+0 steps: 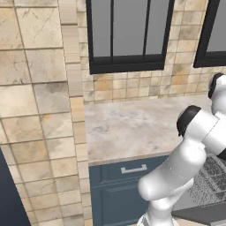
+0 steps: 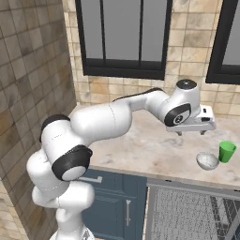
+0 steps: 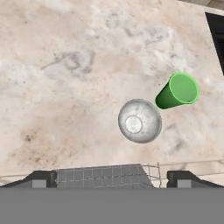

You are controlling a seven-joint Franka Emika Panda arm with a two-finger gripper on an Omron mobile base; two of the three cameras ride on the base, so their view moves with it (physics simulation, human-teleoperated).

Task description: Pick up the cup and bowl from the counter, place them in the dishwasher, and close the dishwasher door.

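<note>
A green cup (image 2: 227, 151) stands upright on the marbled counter (image 2: 136, 145) near its front right edge, with a grey bowl (image 2: 207, 161) just left of it and slightly nearer the edge. My gripper (image 2: 191, 133) hangs above the counter, a little left of and above both, open with nothing between its fingers. In the hand view the bowl (image 3: 139, 121) lies near the middle and the cup (image 3: 178, 91) up to its right, both ahead of the gripper (image 3: 111, 179). The dishwasher (image 2: 197, 211) stands open below the counter, its wire-mesh rack showing.
A dark blue drawer with a silver handle (image 1: 133, 168) sits under the counter left of the dishwasher rack (image 1: 212, 181). A tan tiled wall (image 1: 39, 110) juts out at the left. Dark-framed windows (image 2: 122, 37) line the back wall.
</note>
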